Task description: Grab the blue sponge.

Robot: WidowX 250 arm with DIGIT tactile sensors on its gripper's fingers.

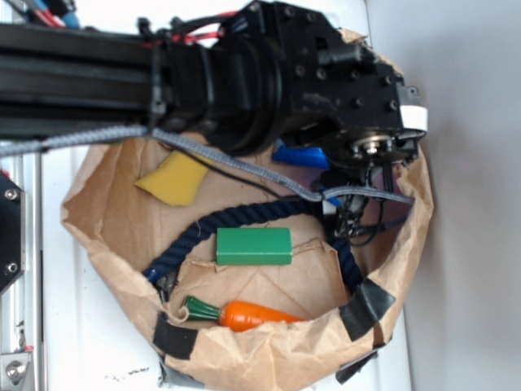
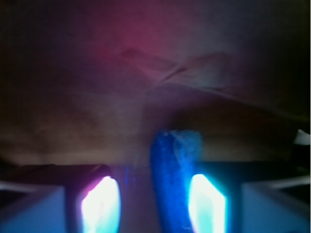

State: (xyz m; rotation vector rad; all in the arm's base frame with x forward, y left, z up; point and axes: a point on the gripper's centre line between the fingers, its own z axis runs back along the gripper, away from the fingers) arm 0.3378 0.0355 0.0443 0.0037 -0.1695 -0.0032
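Observation:
The blue sponge [image 1: 299, 155] lies on the brown paper at the back of the basin, mostly hidden under the black arm. In the wrist view the blue sponge [image 2: 172, 184] stands on edge between my two glowing pads. It rests against the right pad [image 2: 206, 204], with a gap between it and the left pad [image 2: 100, 206]. My gripper [image 2: 153, 199] is open and straddles the sponge. In the exterior view the gripper [image 1: 346, 213] points down at the basin's right side, its fingertips lost among dark cables.
A crumpled brown paper basin [image 1: 98, 244] holds everything. Inside lie a yellow wedge sponge [image 1: 175, 179], a green block [image 1: 253, 246], a toy carrot [image 1: 244, 314] and a dark navy rope [image 1: 236, 213]. A grey braided cable [image 1: 244, 167] crosses above.

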